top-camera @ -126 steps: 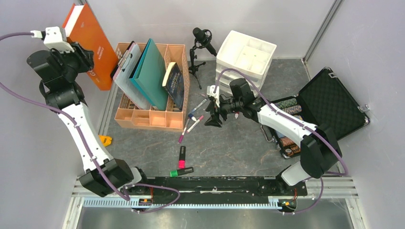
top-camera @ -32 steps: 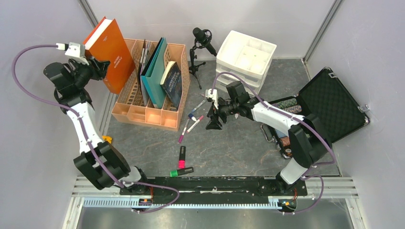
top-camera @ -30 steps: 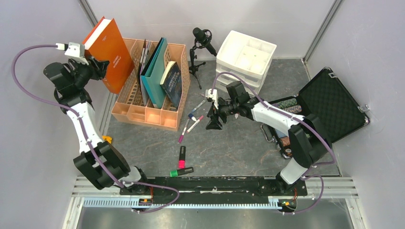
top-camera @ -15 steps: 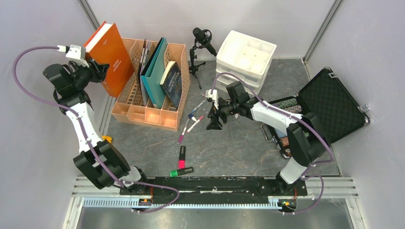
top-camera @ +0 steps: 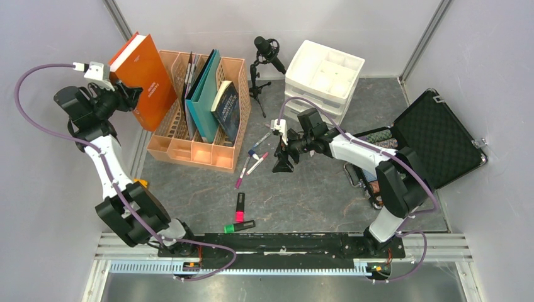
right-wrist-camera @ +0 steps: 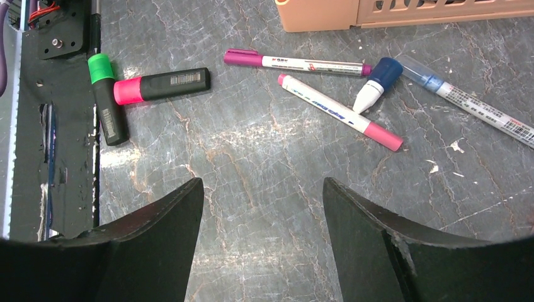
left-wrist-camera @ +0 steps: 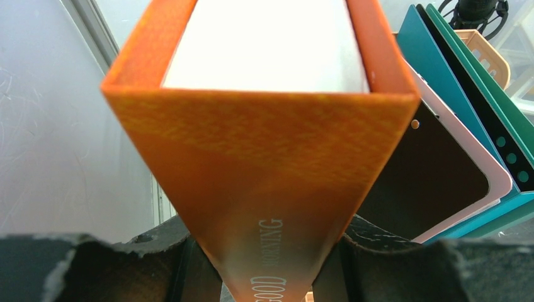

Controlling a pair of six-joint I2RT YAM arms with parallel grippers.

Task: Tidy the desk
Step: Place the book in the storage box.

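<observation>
The desk is only partly tidy. Close to the arms, a green highlighter and a pink highlighter are lying loose on the dark stone top. A little farther in, some thin markers are lying spread out just in front of the orange basket.

The right gripper is hanging just over the bare desk beside those markers. Its jaws are standing wide and are holding nothing. Off to the right, a black case is sitting open with stacks of chips inside.

Farther back, teal folders and a dark blue book are standing in the basket, so that part looks done. The left gripper is squeezing an orange book by its spine and is holding it up at the left end of the basket, tilted and not inside yet.

At the very back, a white drawer box and a microphone are standing.

I think the book needs putting away next, then all the pens.
</observation>
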